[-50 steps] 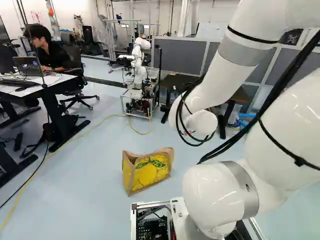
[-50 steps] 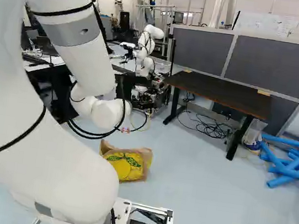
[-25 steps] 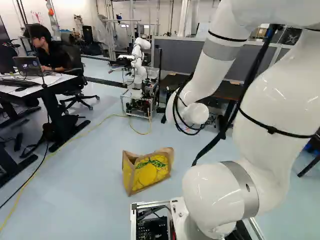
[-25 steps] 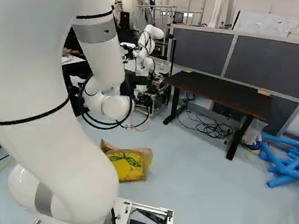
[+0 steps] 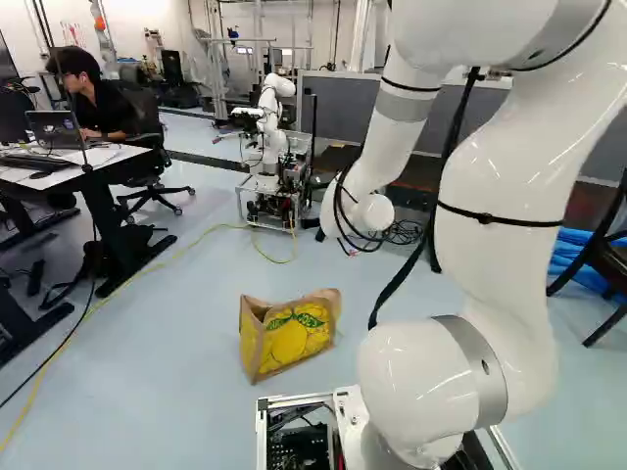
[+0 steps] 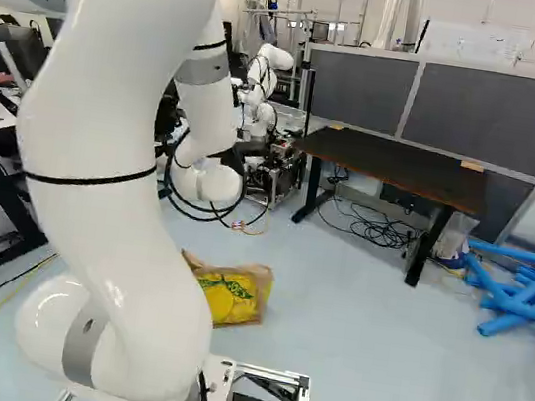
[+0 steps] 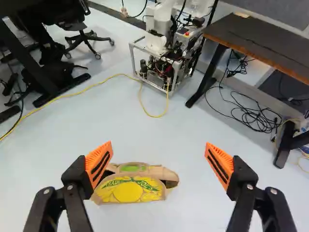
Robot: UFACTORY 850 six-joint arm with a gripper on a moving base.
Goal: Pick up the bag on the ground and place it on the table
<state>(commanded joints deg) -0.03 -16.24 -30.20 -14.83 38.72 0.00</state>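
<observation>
And here's the paper bag [image 7: 129, 191], lemon print showing, sitting on the floor [image 6: 368, 334] at twelve o'clock from the base. The jaws are wide apart, nothing in their grip! The wrist view has the bag under the gap, closer to the nine o'clock side, where an orange pad [image 7: 100, 162] overlaps the bag's edge in view. The white arm [image 6: 118, 200] arches over its own base.

Out at one o'clock from the base, there's the dark-topped counter [image 6: 392, 163], black cables [image 6: 374, 225] tangled on the floor beneath it, and blue tubes [image 6: 534, 288] piled at two o'clock. Swing round to eleven: another robot [image 5: 272, 127] on its wheeled frame, well beyond the bag, with a yellow cord [image 7: 96, 84] snaking across the floor from there!
</observation>
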